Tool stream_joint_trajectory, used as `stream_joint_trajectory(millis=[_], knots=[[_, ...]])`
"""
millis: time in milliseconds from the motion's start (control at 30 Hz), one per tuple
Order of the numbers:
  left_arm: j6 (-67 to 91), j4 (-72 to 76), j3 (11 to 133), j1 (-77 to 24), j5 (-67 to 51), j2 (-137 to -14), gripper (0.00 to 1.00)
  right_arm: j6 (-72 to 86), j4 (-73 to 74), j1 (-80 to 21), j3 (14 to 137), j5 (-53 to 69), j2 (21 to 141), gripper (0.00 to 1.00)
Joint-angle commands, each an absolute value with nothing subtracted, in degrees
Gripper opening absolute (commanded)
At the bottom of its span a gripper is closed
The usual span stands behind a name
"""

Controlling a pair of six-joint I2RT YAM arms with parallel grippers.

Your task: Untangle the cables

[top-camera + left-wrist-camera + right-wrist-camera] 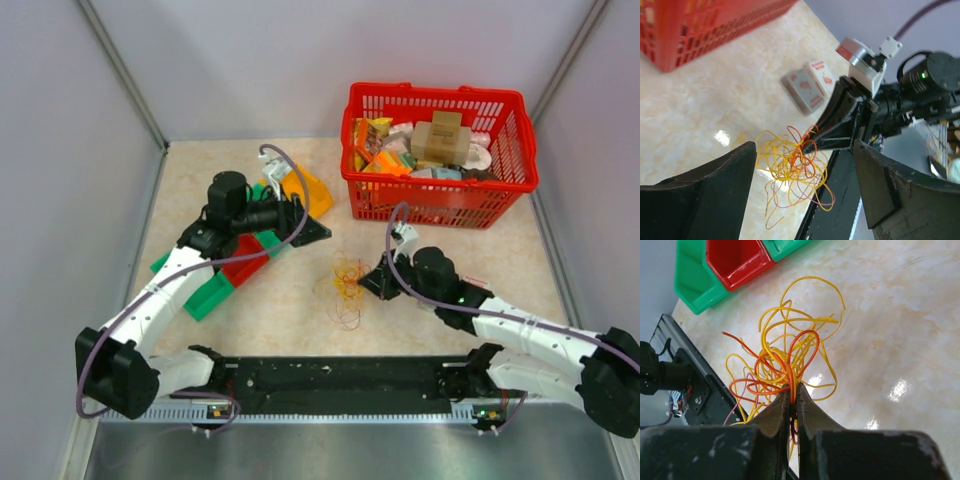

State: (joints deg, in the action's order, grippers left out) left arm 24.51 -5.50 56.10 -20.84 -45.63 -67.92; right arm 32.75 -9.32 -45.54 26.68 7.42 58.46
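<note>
Untangling has barely begun, by my judgement: the cables (345, 280) hang as one knotted clump from the right gripper, near the centre of the top view, with no strand yet drawn free.

The right gripper (375, 283) sits at the clump's 3 o'clock. Its jaws are nearly closed, pinching an orange strand (791, 375) where it leaves the knot.

The left gripper (310, 232) hangs at about 11 o'clock from the clump, above bare table. Its jaws are spread wide and hold nothing.

What is left is almost everything: each loop must be pulled out and laid apart.

The clump is very thin wire, mostly yellow and orange with a few reddish-pink loops, springy and held up off the table. In the right wrist view, loose arcs fan out towards 12 o'clock.

A red basket (435, 92) stands at 1 o'clock, well apart.
</note>
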Motion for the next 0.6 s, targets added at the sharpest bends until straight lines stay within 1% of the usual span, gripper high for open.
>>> stream_joint_trajectory(millis=[0,67,133,200,233,300,367,433,467,567], knots=[[14.7,-15.1,62.7,-28.9,-40.6,-68.5,0.83,32.2,-9.4,-43.8,24.9,11.3,51.9,0.00],[12.8,-20.3,65.0,-31.9,-38.1,-69.2,0.77,32.1,-8.3,-43.5,24.9,11.7,48.6,0.00],[13.1,-21.9,66.0,-32.9,-39.4,-69.3,0.73,30.6,-5.6,-43.6,25.5,11.2,46.5,0.02],[13.2,-22.8,66.7,-33.3,-40.6,-68.7,0.71,28.9,-1.7,-43.6,27.1,9.6,46.4,0.04],[12.3,-22.9,66.5,-33.5,-40.2,-68.0,0.71,28.2,-0.1,-43.5,27.9,8.5,46.9,0.07],[10.5,-22.6,65.0,-33.8,-36.1,-67.2,0.71,27.1,3.9,-43.5,28.9,7.3,48.2,0.16],[9.4,-22.4,62.8,-33.8,-32.4,-67.0,0.72,26.8,4.6,-43.5,29.4,8.9,49.8,0.30],[8.8,-21.8,60.5,-33.9,-31.7,-66.9,0.72,27.6,4.0,-43.5,29.6,11.2,51.3,0.48],[8.7,-22.5,60.0,-33.8,-31.6,-67.2,0.73,27.9,3.8,-43.5,29.8,12.2,52.4,0.51],[7.6,-24.5,60.6,-34.0,-31.6,-68.0,0.73,28.6,6.2,-43.5,30.9,10.6,54.8,0.54]])
